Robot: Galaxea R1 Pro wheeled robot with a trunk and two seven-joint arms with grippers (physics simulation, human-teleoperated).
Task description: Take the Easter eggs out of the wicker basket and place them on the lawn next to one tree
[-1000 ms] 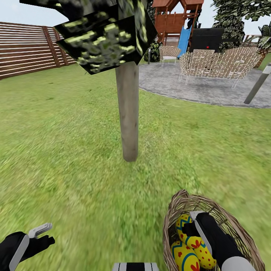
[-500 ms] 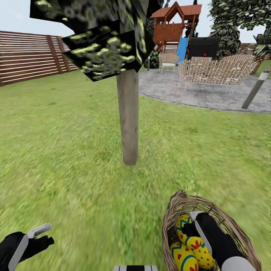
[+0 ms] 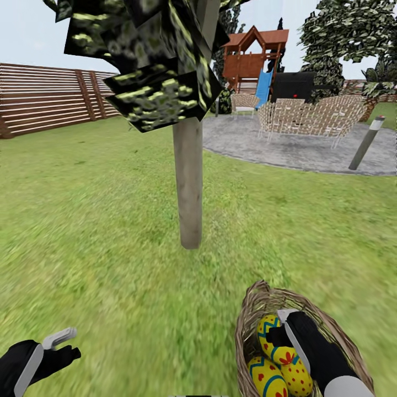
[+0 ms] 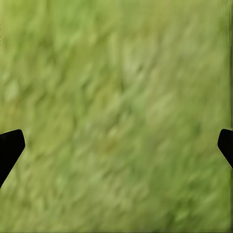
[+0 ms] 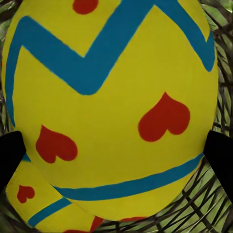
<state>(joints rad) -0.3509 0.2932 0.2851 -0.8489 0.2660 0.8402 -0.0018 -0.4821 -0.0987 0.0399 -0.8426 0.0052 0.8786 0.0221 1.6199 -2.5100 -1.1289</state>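
Your right gripper (image 3: pixel 278 331) is down inside the wicker basket (image 3: pixel 336 331) with its fingertips (image 5: pixel 10 155) on either side of an Easter egg (image 5: pixel 114 107), though I can't tell if they're actually clamped on it; two more eggs (image 3: pixel 267 377) sit beside it; the basket's on the lawn (image 3: pixel 99 231) near the tree (image 3: pixel 189 187); your left gripper (image 3: pixel 63 344) hangs open over bare grass.
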